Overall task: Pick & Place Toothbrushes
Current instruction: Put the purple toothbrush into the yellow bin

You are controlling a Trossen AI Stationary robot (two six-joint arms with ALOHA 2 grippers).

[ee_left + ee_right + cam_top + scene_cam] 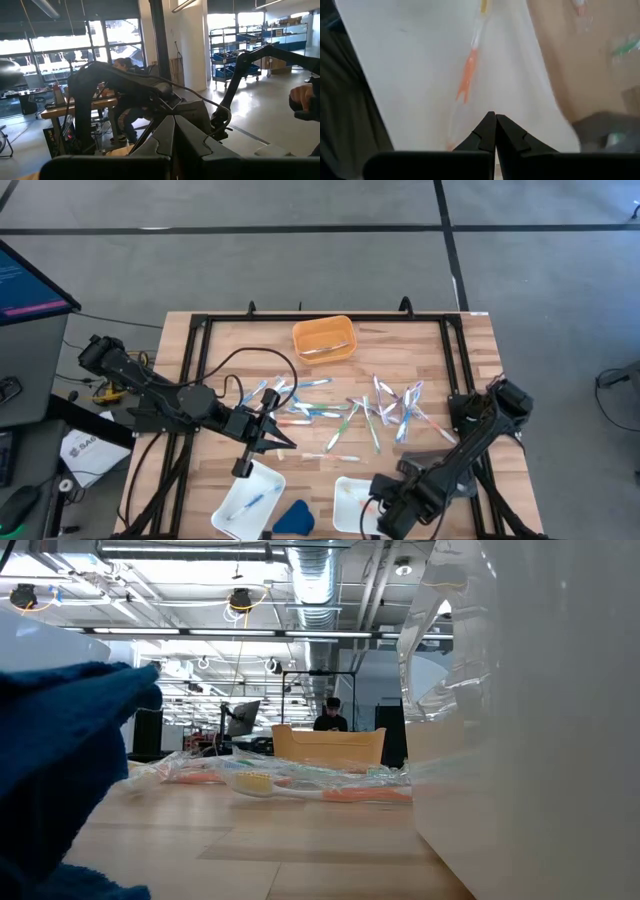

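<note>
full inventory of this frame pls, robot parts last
toothbrushes: roughly two dozen, blue, green, orange and clear, scattered loose across the table's middle
orange bin: one, at the table's far edge, something pale lies inside
left white tray: one, near edge, holds one blue toothbrush
right white tray: one, near edge, holds one orange toothbrush
blue wedge: one, dark blue, between the two trays
table: one, wood top with a black frame
monitor: one, lit, left of the table
person: one, in the room beyond the table
left gripper: shut, empty, above the left tray's far edge
right gripper: shut, empty, over the right tray
</note>
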